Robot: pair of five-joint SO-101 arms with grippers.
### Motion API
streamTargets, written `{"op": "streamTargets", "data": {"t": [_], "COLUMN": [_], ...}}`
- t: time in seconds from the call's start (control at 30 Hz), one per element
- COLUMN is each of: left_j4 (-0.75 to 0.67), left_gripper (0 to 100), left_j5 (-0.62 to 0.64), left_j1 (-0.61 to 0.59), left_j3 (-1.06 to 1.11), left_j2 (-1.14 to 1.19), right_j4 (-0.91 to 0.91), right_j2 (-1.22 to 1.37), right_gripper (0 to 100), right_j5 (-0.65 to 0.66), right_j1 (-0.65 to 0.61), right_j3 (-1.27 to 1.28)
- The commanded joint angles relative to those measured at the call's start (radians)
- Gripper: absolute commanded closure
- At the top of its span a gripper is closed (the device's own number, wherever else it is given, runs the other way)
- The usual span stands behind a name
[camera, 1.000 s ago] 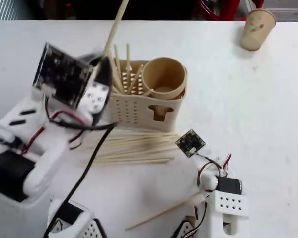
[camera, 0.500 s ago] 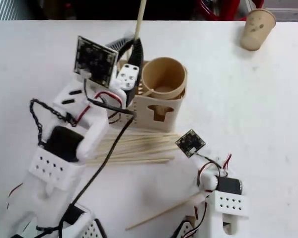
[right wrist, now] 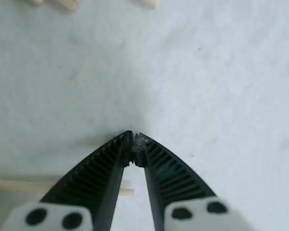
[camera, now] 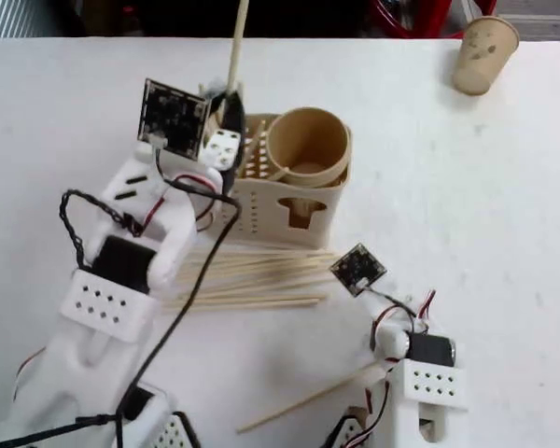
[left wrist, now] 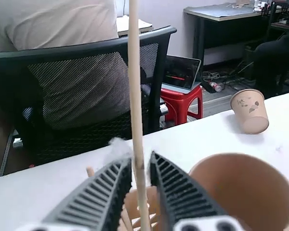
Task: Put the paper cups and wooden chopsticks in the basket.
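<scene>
The chopstick (left wrist: 135, 96) stands upright over the basket (camera: 261, 210), beside the cup (camera: 308, 145), clamped in the left gripper (left wrist: 140, 161). Released high or tilted, it could topple over the wall. The right gripper (right wrist: 133, 137) is closed and empty, low over the table (camera: 467, 205).

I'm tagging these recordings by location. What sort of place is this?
Probably an office or lab workspace. Beyond the white table there is a black mesh office chair, a dark desk and a red stool with a laptop on it.
</scene>
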Motion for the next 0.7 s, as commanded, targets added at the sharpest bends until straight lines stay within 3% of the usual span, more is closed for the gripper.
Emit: {"op": "streamTargets", "data": {"t": [0.0, 0.17, 0.43, 0.57, 0.67], "left_j4": [-0.02, -0.005, 0.215, 0.236, 0.232], "left_gripper": [88, 90, 90, 90, 90], "left_j5": [0.009, 0.017, 0.109, 0.109, 0.107], "left_j1": [-0.038, -0.134, -0.437, -0.608, -0.647], "left_j3": [-0.002, -0.034, -0.238, -0.262, -0.313], "left_j2": [-0.007, -0.008, -0.088, 0.025, 0.18], "right_j4": [-0.012, -0.012, -0.045, -0.119, -0.143], "right_j2": [-0.007, -0.007, -0.007, -0.007, -0.007], "right_gripper": [98.1, 98.1, 98.1, 98.1, 98.1], "right_j5": [-0.002, -0.002, -0.002, -0.002, -0.005], "right_j1": [0.007, 0.005, 0.004, 0.019, 0.007], "right_j3": [-0.005, -0.005, -0.005, -0.006, -0.005]}}
